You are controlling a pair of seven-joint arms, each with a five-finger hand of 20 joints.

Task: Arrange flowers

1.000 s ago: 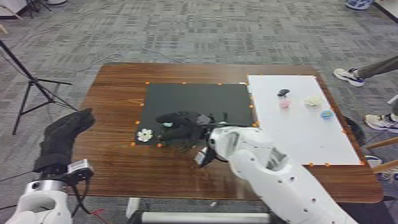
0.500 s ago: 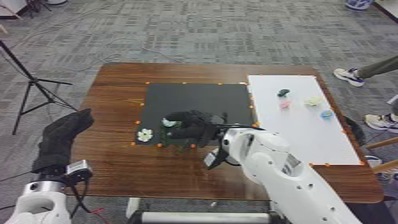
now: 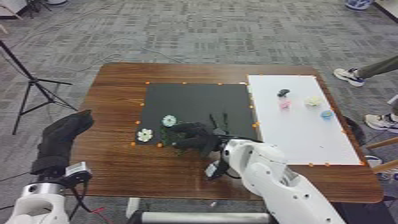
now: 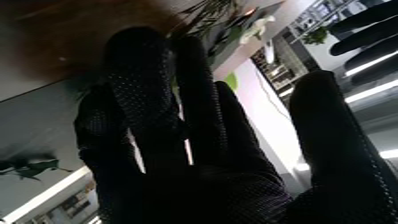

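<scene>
Black-gloved right hand (image 3: 197,138) over dark mat (image 3: 182,102), fingers straight, released; left hand (image 3: 66,131) well apart, likewise released.

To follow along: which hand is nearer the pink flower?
Right hand, over the black mat, left of the pink flower; the left hand is farther left, by the table edge.

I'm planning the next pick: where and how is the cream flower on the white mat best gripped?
Probably pinch the cream flower by opposite sides of its round head, coming from above: the pink flower lies to its left and the blue flower nearer the robot, crowding low approaches.
</scene>
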